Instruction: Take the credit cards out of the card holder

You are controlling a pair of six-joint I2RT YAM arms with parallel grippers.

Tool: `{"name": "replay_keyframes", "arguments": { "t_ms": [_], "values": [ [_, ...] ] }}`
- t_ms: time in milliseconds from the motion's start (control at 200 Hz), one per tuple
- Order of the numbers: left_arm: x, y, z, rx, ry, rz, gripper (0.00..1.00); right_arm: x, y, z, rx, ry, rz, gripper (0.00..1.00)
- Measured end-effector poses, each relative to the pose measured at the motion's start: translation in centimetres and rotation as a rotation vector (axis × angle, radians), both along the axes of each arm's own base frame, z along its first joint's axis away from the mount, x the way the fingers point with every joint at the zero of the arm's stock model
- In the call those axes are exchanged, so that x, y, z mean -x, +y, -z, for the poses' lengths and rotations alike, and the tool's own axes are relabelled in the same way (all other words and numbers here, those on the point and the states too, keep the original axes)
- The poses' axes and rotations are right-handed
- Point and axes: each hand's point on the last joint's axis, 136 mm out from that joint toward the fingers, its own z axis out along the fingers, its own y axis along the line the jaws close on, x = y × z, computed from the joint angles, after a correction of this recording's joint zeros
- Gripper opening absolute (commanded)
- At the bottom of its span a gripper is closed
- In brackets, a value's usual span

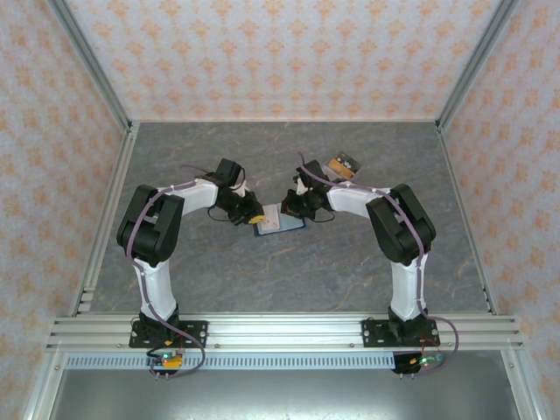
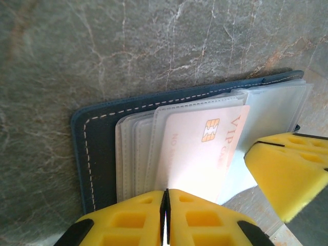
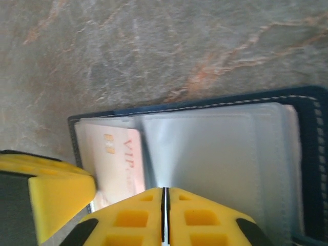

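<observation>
We see a grey table (image 1: 350,262) with a marbled, stone-like surface veined in pale and rusty streaks. It is closed in on three sides by walls (image 1: 280,52) papered in a pale pattern of small orange motifs. Slanting aluminium posts (image 1: 92,66) stand at the back corners where the walls meet, and along the table's near edge we find a ribbed aluminium rail (image 1: 280,331) with a slotted white strip (image 1: 280,360) just in front of it.

The pink card (image 2: 197,148) sits partly behind the left gripper (image 2: 165,201); the card holder (image 3: 313,143) runs off the right wrist view.
</observation>
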Motion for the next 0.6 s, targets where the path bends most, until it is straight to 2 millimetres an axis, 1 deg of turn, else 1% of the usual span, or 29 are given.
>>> {"name": "replay_keyframes", "arguments": {
  "t_ms": [65,185,360,510,601],
  "values": [
    [0.0,0.0,0.0,0.000,0.000,0.000,0.12,0.1,0.4,-0.3,-0.027,0.008,-0.006,0.24],
    [0.0,0.0,0.0,0.001,-0.001,0.000,0.12,0.3,0.7,-0.6,-0.049,0.022,-0.009,0.25],
    [0.0,-0.1,0.0,0.005,-0.001,0.001,0.12,0.4,1.0,-0.4,-0.059,0.036,-0.017,0.24],
    [0.1,-0.1,0.0,0.008,-0.001,0.003,0.12,0.4,1.1,0.5,-0.051,0.056,-0.019,0.23],
    [0.1,-0.1,0.0,0.012,0.001,0.004,0.12,0.4,1.2,0.5,-0.055,0.061,-0.023,0.20]
  ]
}}
